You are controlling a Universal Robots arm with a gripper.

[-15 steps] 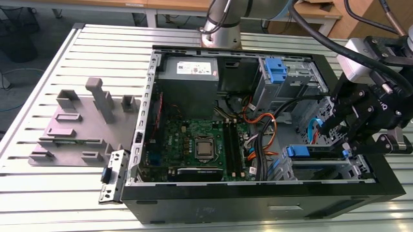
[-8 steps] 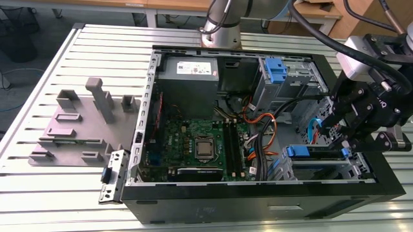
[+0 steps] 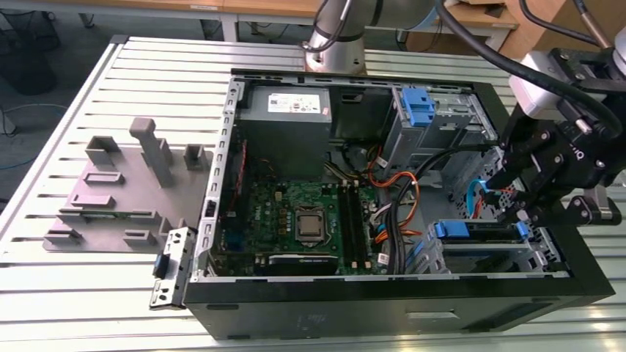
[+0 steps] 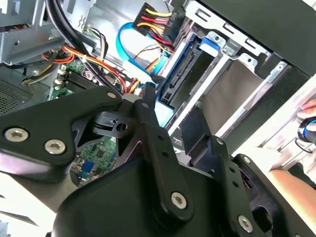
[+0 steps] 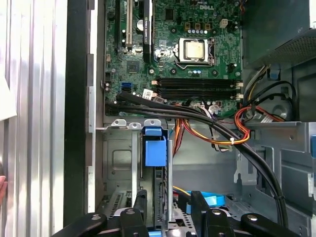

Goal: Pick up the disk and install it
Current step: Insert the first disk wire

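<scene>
The disk [image 4: 183, 79] is seen edge-on in the drive bay of the computer case [image 3: 391, 312]. It is straddled by the gripper [image 5: 168, 212], which is spread open and not clamped.

Open black computer case [image 3: 391, 308] on the slatted table [image 3: 59, 293] (motherboard [image 3: 293, 213] exposed), grey fixture [image 3: 117, 198] beside it

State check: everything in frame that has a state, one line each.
disk: in its blue caddy, edge-on in the drive bay
gripper: open, fingers either side of the disk
computer case: on its side, side panel off
CPU socket: chip fitted, no cooler on it
blue bracket: slotted in another bay
</scene>
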